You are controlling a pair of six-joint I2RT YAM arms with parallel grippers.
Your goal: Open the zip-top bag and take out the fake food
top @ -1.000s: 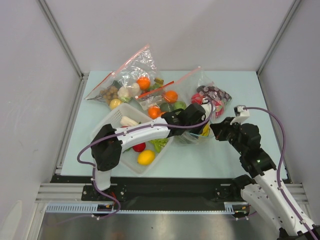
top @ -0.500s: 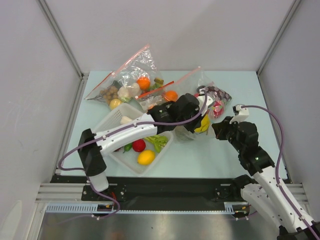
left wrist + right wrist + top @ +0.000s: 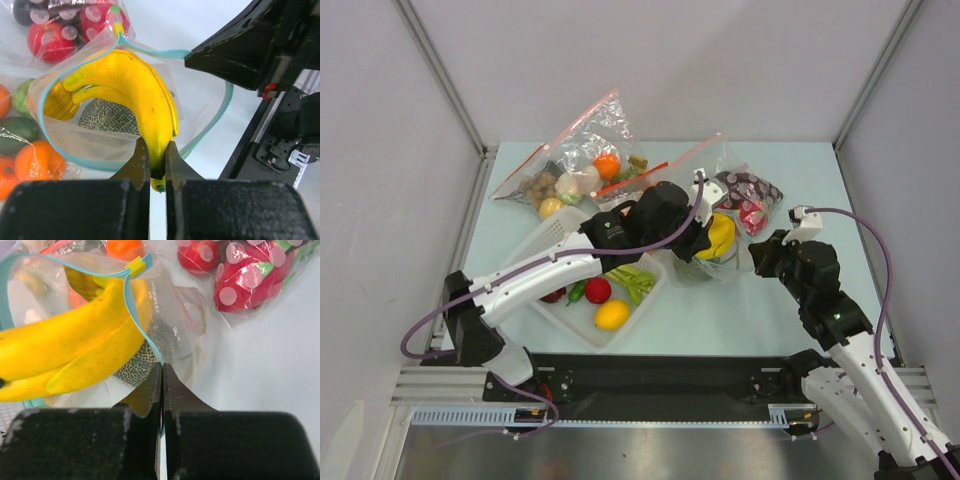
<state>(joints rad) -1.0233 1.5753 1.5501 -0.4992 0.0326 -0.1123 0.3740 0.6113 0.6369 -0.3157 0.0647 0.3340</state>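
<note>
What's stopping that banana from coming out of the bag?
Nothing visible. The mouth of the zip-top bag gapes open and the banana pokes out through it, its tip pinched in the left claw. The right claw grips the bag's rim. The melon lies beneath the banana, not across its path.

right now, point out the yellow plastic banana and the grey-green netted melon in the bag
yellow plastic banana [image 3: 144, 100]: left wrist view, mid body
grey-green netted melon [image 3: 107, 117]: left wrist view, exposed netted skin
</note>
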